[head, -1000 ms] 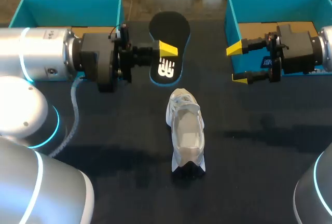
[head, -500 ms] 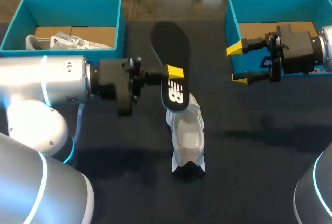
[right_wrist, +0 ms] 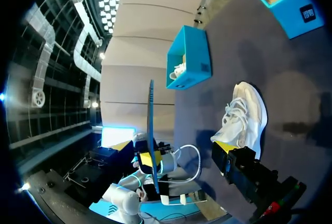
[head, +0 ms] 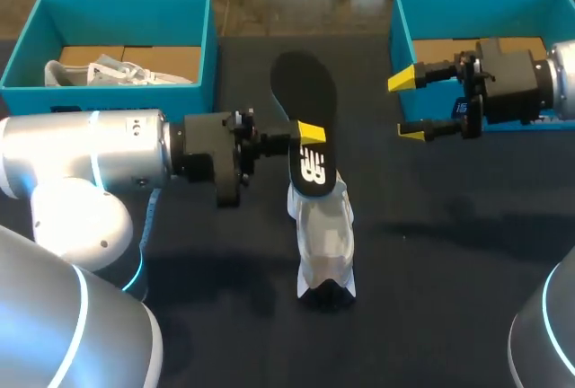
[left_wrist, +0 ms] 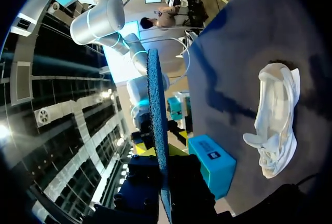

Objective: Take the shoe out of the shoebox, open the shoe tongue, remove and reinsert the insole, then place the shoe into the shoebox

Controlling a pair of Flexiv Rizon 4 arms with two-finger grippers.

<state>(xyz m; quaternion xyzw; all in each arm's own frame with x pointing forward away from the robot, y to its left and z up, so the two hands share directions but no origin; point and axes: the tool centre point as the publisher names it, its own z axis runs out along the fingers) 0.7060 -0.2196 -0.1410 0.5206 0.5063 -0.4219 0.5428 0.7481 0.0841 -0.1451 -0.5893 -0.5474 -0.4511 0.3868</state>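
A white shoe (head: pixel 324 235) lies on the dark table, pointing front to back. My left gripper (head: pixel 310 134) reaches in from the left and is shut on a black insole (head: pixel 305 92). It holds the insole above the table, and the insole's near end overlaps the shoe's far end. In the left wrist view the insole (left_wrist: pixel 156 130) shows edge-on between the fingers, with the shoe (left_wrist: pixel 277 115) off to one side. My right gripper (head: pixel 406 105) hangs open and empty in front of the right box. The right wrist view shows the shoe (right_wrist: pixel 244 117) and the insole (right_wrist: pixel 151 130).
A teal shoebox (head: pixel 193 11) at the back left holds another white shoe (head: pixel 108 72). A second teal shoebox (head: pixel 404 6) stands at the back right, behind my right gripper. Bare dark tabletop lies in front of and beside the shoe.
My left gripper has lowered the insole over the shoe's far end. The right gripper barely shifted.
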